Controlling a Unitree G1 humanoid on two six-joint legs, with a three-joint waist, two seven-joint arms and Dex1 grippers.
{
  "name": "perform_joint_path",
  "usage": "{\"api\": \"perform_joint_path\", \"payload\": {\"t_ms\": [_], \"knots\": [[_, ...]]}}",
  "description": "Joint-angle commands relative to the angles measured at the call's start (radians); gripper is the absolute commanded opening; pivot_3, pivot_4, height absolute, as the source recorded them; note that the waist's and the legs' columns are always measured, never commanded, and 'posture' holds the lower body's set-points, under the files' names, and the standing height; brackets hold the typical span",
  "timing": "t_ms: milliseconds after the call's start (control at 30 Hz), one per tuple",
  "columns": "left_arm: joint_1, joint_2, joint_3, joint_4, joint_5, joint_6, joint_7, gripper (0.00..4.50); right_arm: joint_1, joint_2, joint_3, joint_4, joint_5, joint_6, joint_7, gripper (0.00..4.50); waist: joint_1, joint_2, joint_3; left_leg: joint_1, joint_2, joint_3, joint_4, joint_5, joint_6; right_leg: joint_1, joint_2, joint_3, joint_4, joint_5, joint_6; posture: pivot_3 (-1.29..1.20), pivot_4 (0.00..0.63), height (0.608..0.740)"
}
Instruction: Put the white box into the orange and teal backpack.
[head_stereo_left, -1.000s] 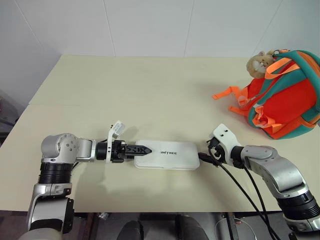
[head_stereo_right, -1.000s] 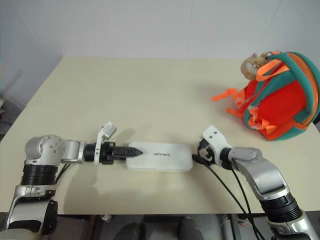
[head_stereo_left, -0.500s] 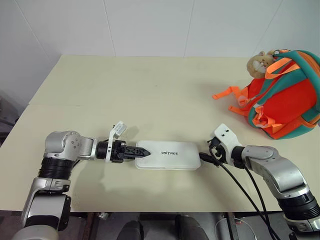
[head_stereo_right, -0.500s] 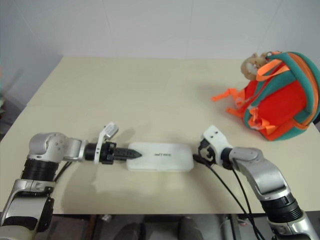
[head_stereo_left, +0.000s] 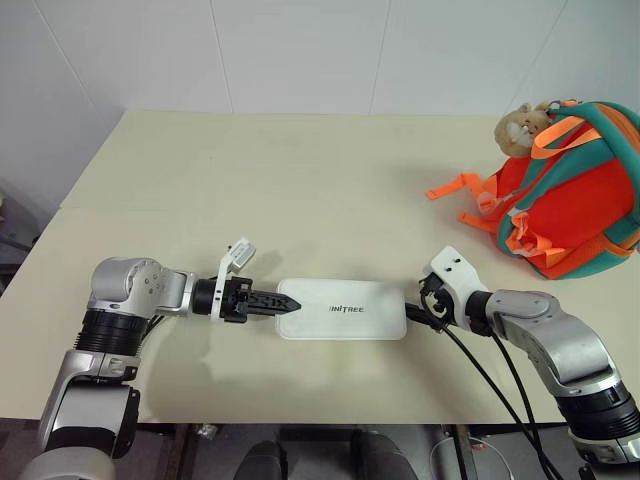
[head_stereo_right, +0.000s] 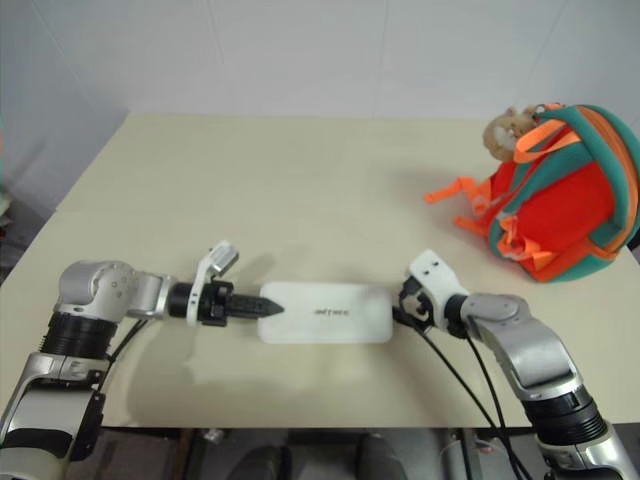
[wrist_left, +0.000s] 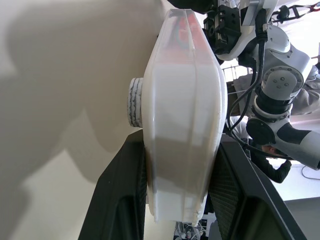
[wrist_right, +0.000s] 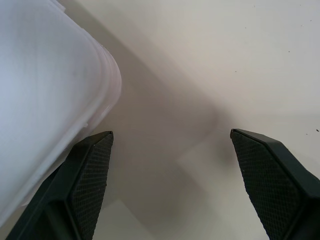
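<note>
Change: the white box (head_stereo_left: 342, 309) has shifted a little toward the right gripper (head_stereo_left: 424, 309) since the earlier frame, and the left gripper (head_stereo_left: 283, 303) has narrowed its fingers onto the box end.
White box: flat, smooth white plastic, long with rounded corners and dark lettering on the lid; it lies near the front edge of the tabletop (head_stereo_left: 300, 180), about the middle.
Long axis: parallel to the front edge, one short end to each gripper.
Left gripper: forearm low over the tabletop, pointing along the box; its black textured fingers (wrist_left: 122, 195) are closed on both flat faces of the left end.
Right gripper: bent inward at the other short end, fingers (wrist_right: 265, 175) spread wide; one seems to be just beside the box corner, but contact is not clear.
Orange and teal backpack (head_stereo_left: 575, 190): soft rounded fabric, standing at the right edge, with a tan plush charm (head_stereo_left: 522, 126) on top, well apart from the box.
</note>
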Motion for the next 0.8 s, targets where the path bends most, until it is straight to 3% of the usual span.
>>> {"api": "perform_joint_path", "payload": {"t_ms": [33,533,800], "knots": [[-0.011,0.004,0.016,-0.022,0.011,0.005,0.019,1.34,-0.007,-0.003,-0.029,-0.015,0.007,-0.013,0.010,4.50,0.000,0.000,0.000,0.000,0.000,0.000,0.000,0.000,0.000,0.000,0.000,0.000,0.000,0.000,0.000,0.00,0.150,0.740],[-0.012,0.005,0.127,0.006,-0.009,0.026,0.058,1.34,0.009,-0.028,-0.101,-0.022,0.019,-0.001,0.009,4.50,-0.001,0.000,0.000,0.000,0.000,0.000,0.000,0.000,0.000,-0.001,0.000,0.000,0.001,0.000,0.000,0.00,0.150,0.740],[-0.033,-0.034,0.308,0.052,-0.039,0.123,0.138,1.34,0.018,-0.003,-0.251,-0.049,0.086,0.041,-0.024,4.50,0.000,0.000,0.000,0.000,0.000,0.000,0.000,0.000,0.000,-0.001,0.000,0.000,0.001,0.000,0.000,0.00,0.150,0.740]]}}
